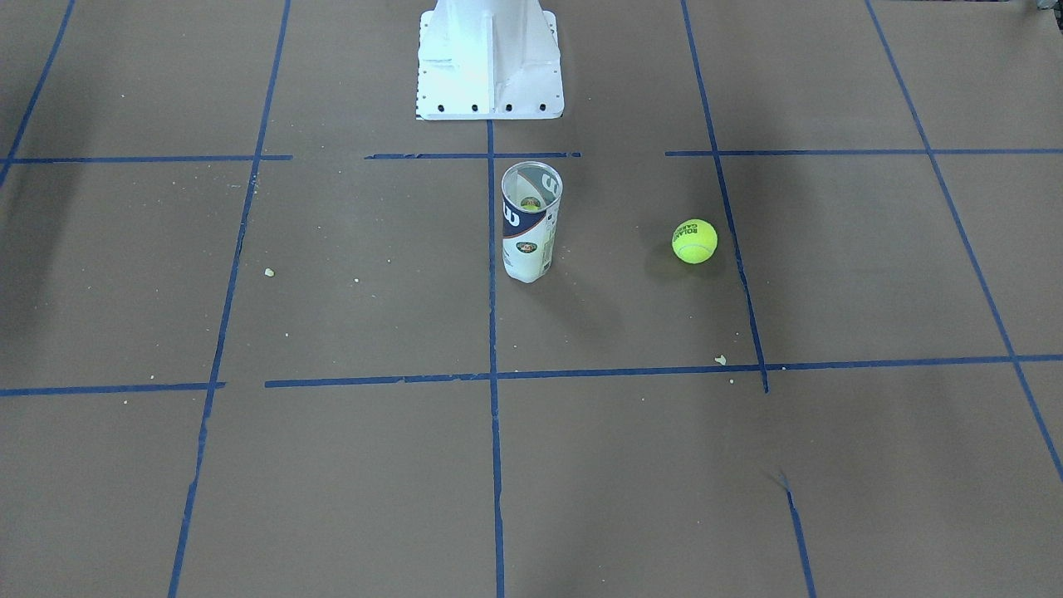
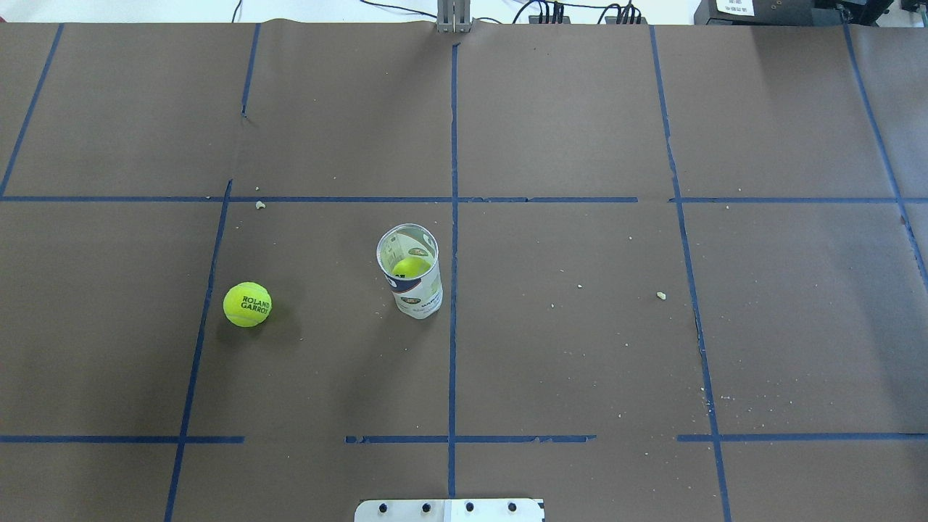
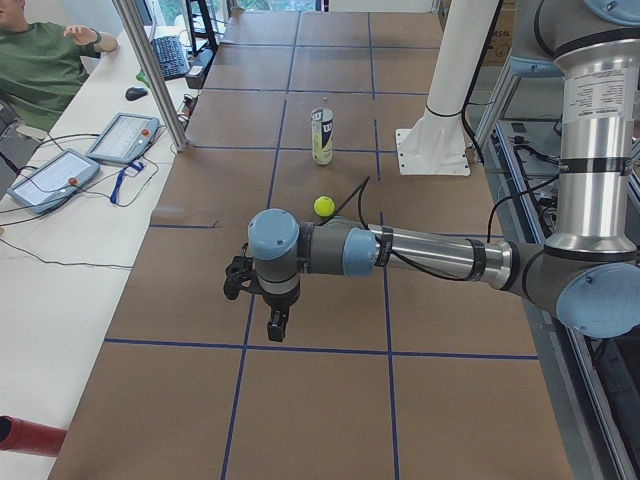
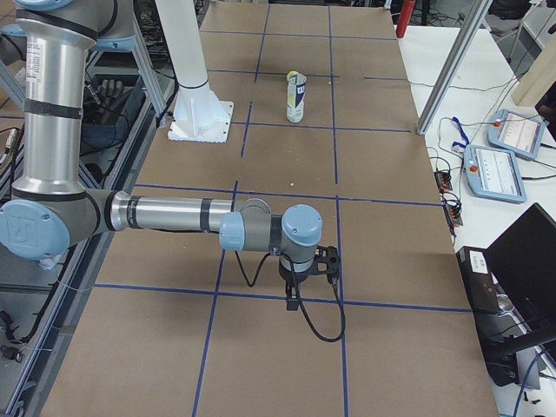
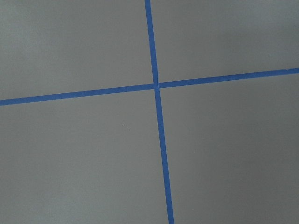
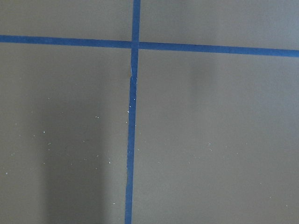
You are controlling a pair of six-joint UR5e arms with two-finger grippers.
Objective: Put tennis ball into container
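The tennis ball (image 2: pixel 247 304), yellow-green with dark lettering, lies on the brown paper on the robot's left side, also seen in the front view (image 1: pixel 694 241). The container (image 2: pixel 409 272), a clear tube with a white and navy label, stands upright near the middle (image 1: pixel 531 220), mouth open, with another yellow-green ball (image 2: pixel 411 267) at its bottom. My left gripper (image 3: pixel 277 325) hangs over the table well short of the ball, far from the tube. My right gripper (image 4: pixel 294 300) hangs at the opposite end. I cannot tell whether either is open or shut. Both wrist views show only paper and tape.
The white metal pedestal (image 1: pixel 490 62) stands behind the tube. Blue tape lines grid the paper. Past the far edge are tablets (image 3: pixel 120 140), a seated person (image 3: pixel 40 60), a metal post (image 3: pixel 150 70) and a laptop (image 4: pixel 530 261).
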